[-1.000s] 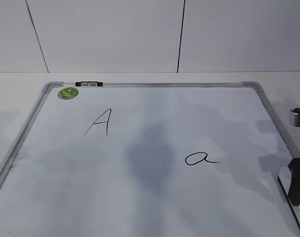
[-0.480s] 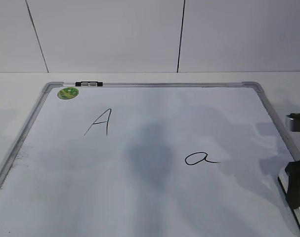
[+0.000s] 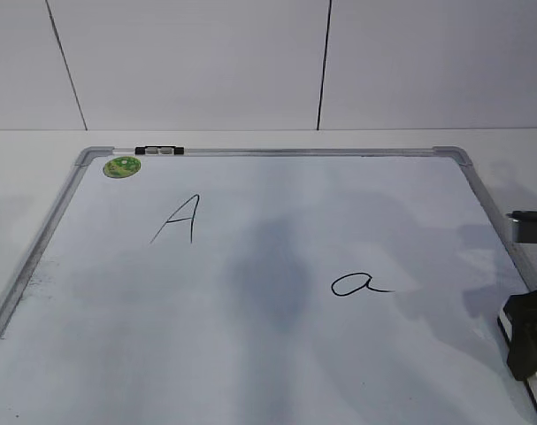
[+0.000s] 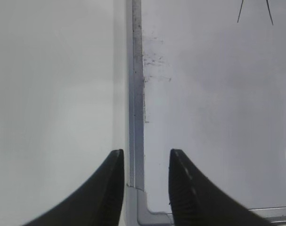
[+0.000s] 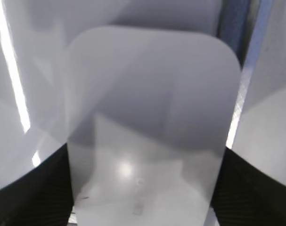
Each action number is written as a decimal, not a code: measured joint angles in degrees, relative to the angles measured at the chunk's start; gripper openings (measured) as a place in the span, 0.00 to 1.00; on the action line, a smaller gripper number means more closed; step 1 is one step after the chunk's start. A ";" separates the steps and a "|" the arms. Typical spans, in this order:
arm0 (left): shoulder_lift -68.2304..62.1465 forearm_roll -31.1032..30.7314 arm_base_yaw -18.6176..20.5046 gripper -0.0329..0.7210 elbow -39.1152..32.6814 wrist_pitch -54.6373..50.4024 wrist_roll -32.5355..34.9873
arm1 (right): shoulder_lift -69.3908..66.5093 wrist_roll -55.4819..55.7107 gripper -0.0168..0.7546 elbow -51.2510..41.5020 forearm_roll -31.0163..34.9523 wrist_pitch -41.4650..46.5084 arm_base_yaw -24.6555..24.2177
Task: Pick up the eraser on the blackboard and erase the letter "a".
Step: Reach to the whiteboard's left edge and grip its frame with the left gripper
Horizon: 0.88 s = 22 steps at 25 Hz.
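Our right gripper [image 5: 143, 188] has sunk lower over the eraser [image 5: 152, 117], jaws spread astride it, not yet clenched; the letter "a" [image 3: 360, 284] stays unerased. Left gripper [image 4: 145, 188] jaws released, empty.

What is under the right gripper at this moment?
The eraser lies directly below the right gripper, between its spread fingers, on the blackboard by its right frame. The board surface beneath the eraser is covered, and actual finger contact cannot be confirmed.
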<state>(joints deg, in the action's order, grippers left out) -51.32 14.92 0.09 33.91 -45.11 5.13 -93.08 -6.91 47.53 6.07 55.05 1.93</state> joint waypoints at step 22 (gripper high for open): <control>0.00 0.00 0.00 0.37 0.00 0.00 -0.04 | -0.33 0.48 0.75 0.28 0.25 0.10 0.00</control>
<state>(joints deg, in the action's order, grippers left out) -51.32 14.92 0.09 33.91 -45.11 5.10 -93.41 -6.43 47.80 6.31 55.15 1.93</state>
